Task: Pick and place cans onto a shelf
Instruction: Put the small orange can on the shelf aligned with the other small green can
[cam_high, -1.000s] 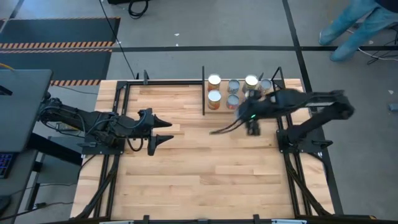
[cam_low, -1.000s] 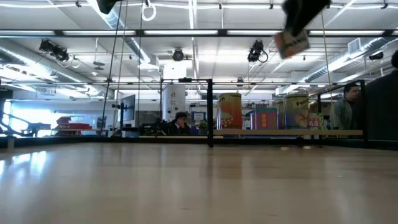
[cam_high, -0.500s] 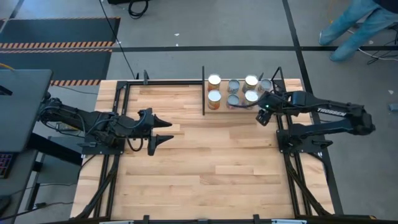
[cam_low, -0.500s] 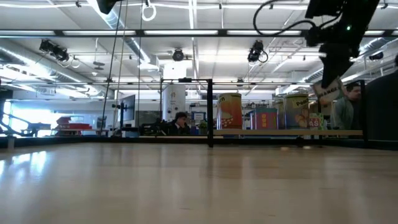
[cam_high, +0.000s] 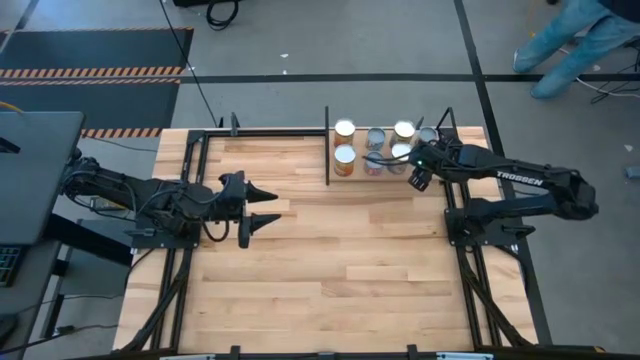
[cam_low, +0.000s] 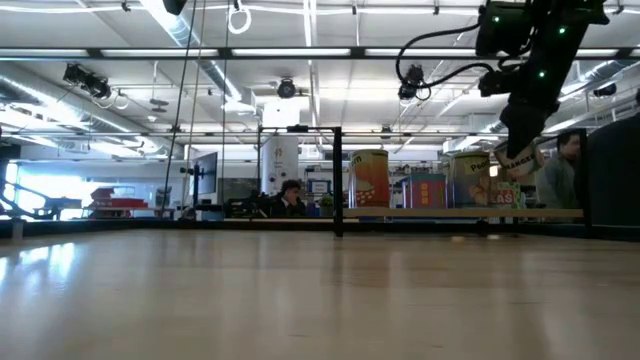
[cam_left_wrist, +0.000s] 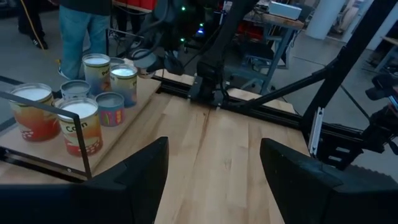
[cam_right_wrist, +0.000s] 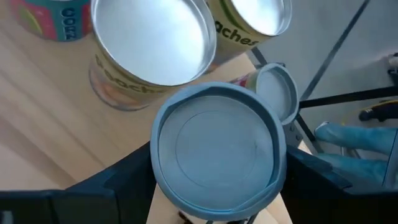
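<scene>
Several cans (cam_high: 373, 146) with silvery or blue-grey tops stand upright in two rows on the shelf's wooden board (cam_low: 440, 213), framed by black posts (cam_high: 327, 145) at the table's far right. They also show in the left wrist view (cam_left_wrist: 79, 124). My right gripper (cam_high: 419, 176) is shut on a small can with a blue-grey top (cam_right_wrist: 217, 146), above the shelf's right end; in the low view the can (cam_low: 517, 161) hangs over the board. My left gripper (cam_high: 266, 206) is open and empty over the table's left middle. My right gripper pinches the can's round side just under its top rim (cam_right_wrist: 158, 177) between its two fingers (cam_right_wrist: 118, 183), one on each side. The fingers come from above, pointing down. The can is lifted clear of the shelf board, slightly tilted, its top facing up.
Two cream-yellow-labelled cans with silvery tops (cam_right_wrist: 152, 46) stand right by the held can, and a small can (cam_right_wrist: 277, 90) beside them. Black frame rails (cam_high: 465, 215) run along the table's right side. A person's legs (cam_high: 575, 40) show beyond the far right corner.
My right gripper has carried the can from over the table's middle right toward the far edge and the shelf's right end, and has come down from high above to right by the standing cans, staying shut on it.
</scene>
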